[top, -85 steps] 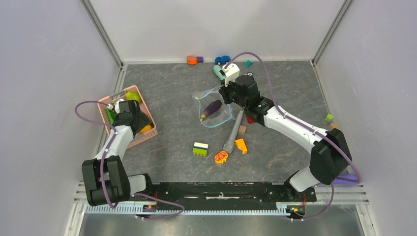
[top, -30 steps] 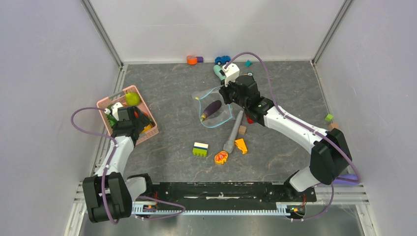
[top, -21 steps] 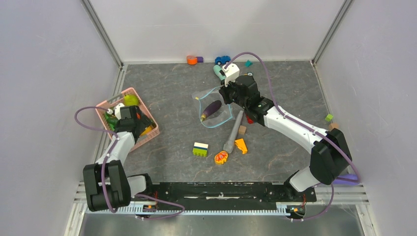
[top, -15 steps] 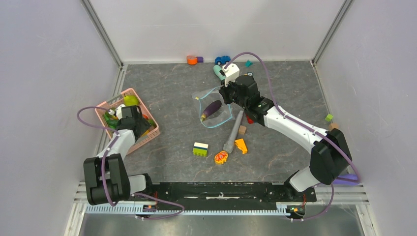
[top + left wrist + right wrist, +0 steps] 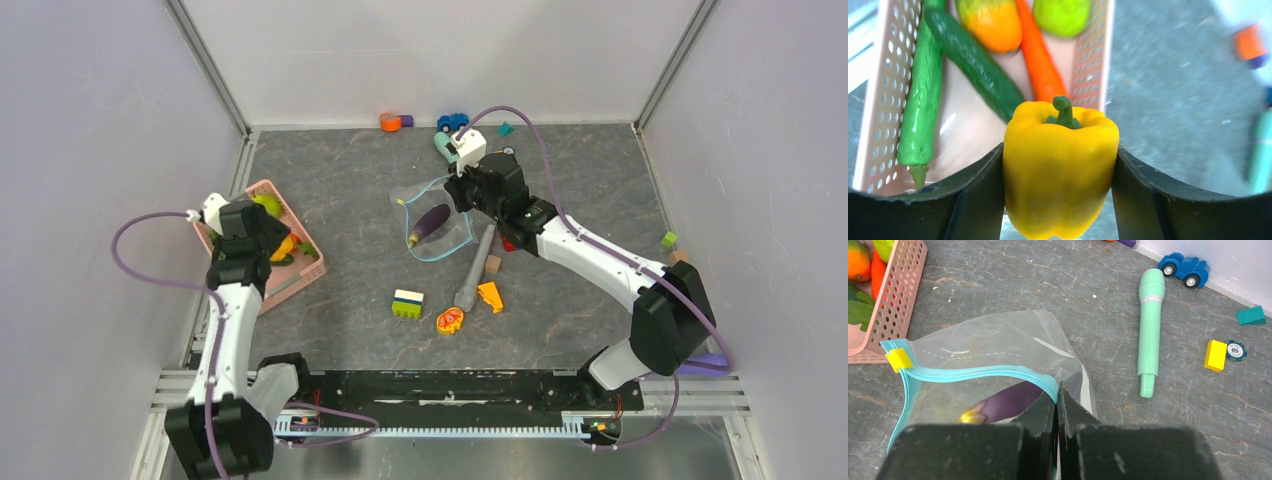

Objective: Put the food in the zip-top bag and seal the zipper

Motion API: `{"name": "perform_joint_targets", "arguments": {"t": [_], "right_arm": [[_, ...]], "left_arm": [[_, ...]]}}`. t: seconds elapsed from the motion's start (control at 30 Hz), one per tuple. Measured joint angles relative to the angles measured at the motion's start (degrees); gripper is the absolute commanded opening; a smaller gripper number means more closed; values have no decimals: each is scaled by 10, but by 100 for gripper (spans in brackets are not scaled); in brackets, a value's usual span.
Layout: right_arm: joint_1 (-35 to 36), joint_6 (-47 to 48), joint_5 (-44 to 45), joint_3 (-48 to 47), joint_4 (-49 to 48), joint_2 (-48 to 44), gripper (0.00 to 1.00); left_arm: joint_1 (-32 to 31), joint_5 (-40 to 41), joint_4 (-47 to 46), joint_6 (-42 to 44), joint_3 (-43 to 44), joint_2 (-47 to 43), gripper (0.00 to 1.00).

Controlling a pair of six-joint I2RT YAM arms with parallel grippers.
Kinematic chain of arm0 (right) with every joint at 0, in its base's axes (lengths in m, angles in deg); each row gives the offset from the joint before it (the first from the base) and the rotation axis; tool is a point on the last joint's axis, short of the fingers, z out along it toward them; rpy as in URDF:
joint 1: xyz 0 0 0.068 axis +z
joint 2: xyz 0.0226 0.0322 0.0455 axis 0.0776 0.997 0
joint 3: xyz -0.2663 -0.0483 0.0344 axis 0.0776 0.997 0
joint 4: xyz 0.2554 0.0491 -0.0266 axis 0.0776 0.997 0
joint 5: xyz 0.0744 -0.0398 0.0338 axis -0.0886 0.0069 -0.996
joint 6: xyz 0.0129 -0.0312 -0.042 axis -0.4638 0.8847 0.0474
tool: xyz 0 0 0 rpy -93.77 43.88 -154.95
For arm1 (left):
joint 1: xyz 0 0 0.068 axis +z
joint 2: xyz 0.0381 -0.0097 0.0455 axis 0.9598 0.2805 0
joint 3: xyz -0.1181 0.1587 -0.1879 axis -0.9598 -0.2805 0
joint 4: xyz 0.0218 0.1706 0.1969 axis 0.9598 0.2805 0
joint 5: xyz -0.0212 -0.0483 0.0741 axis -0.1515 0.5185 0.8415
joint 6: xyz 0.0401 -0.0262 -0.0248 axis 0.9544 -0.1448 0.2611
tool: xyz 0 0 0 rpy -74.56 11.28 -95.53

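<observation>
- Gripping a yellow bell pepper, the left gripper hangs over the pink basket at nine o'clock.
- Right gripper pinches the zip-top bag by its teal zipper, eggplant inside, toward twelve o'clock.

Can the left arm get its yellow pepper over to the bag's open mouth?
Probably yes. The left gripper grips the yellow pepper over the basket. Nothing lies between basket and bag, and the right gripper pinches the bag's rim, so its mouth gapes.

Numeral "50" on round blue token beside yellow block on counter; faint small print on zip-top bag, illegible.
</observation>
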Motion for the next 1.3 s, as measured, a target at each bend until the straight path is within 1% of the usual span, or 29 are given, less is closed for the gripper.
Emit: {"name": "perform_joint_targets", "arguments": {"t": [0.13,0.2,0.23,0.33,0.4,0.47,0.6,0.67,0.73,0.83,0.9,0.97,1.07,1.13,1.2,1.27,1.3], "right_arm": [[0,0,-3,0,0,0,4],[0,0,-5,0,0,0,4],[0,0,-5,0,0,0,4],[0,0,-8,0,0,0,3],[0,0,-8,0,0,0,3],[0,0,-11,0,0,0,3],[0,-2,-21,0,0,0,3],[0,-4,-23,0,1,0,3],[0,-5,-23,0,2,0,4],[0,-12,-22,0,9,0,4],[0,-19,-17,0,13,0,5],[0,-23,-12,0,21,-2,5],[0,-29,-6,0,35,-8,5],[0,-33,-5,0,40,-12,5],[0,-35,-5,0,44,-15,5],[-1,-38,-7,-2,48,-15,6],[-2,-39,-8,-2,49,-15,6]], "left_arm": [[0,-3,33,-29,55,-78,33],[0,-29,36,-40,69,-107,33],[0,-47,35,-44,71,-117,32],[-3,-146,18,-66,71,-137,31],[-25,-203,-12,-81,67,-142,31],[-76,-231,-32,-87,65,-142,32],[-226,-255,-70,-87,70,-137,32],[-303,-255,-96,-84,76,-120,32],[-370,-247,-124,-78,85,-94,31],[-481,-204,-156,-58,110,-21,26],[-532,-174,-166,-43,125,28,26],[-578,-128,-170,-25,138,70,26],[-647,-32,-170,7,156,122,26],[-666,10,-173,17,163,143,27],[-671,54,-178,24,163,156,27],[-670,92,-179,25,163,163,29],[-669,114,-179,25,163,164,31]]}}
